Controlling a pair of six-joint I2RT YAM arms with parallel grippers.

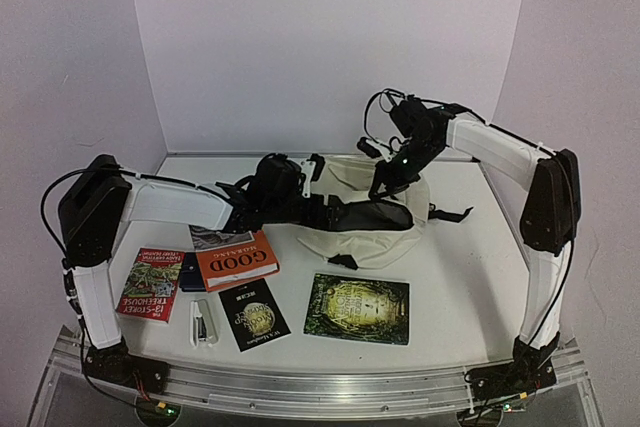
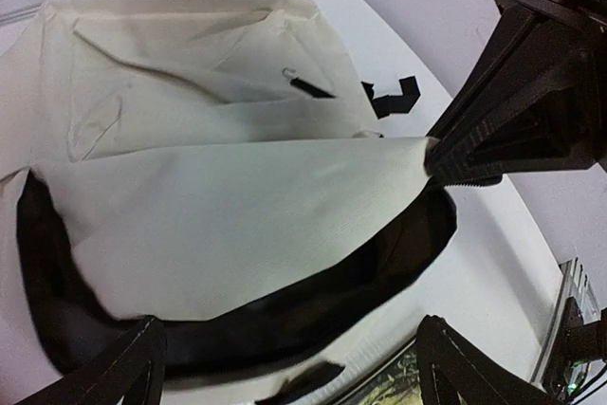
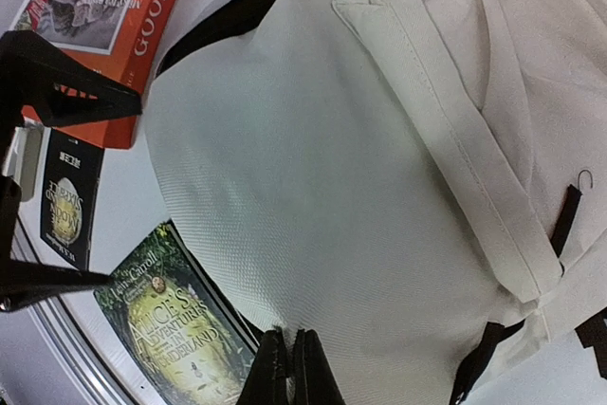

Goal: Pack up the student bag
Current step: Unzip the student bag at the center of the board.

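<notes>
A white bench [image 1: 470,277] carries a large cream soft-fabric student bag [image 1: 350,242] with black trim. It lies at the bench's centre, between two white robot arms, with its mouth facing the near edge. The right claw [image 3: 289,339] is pressed together, pinching the hem of the bag's upper flap at the right end of the opening. The left claw [image 2: 291,329] is spread wide and holds nothing; it hovers just in front of the opening, towards its left end. The step in hand appears to be holding the mouth open so that items can go in. To do it well, the right claw should probably grip the hem firmly and lift straight up, not pull sideways, since the limp cloth could slip free or drag the whole bag. The left claw would do best to take the lower lip, or to fetch a book only once the gap stays wide. The bag looks slack and rumpled, with a dark lining showing as a narrow curved slot under the pale flap. An orange paperback [image 1: 237,259] and a green illustrated book [image 1: 357,307] lie near it on the bench, not yet packed.
</notes>
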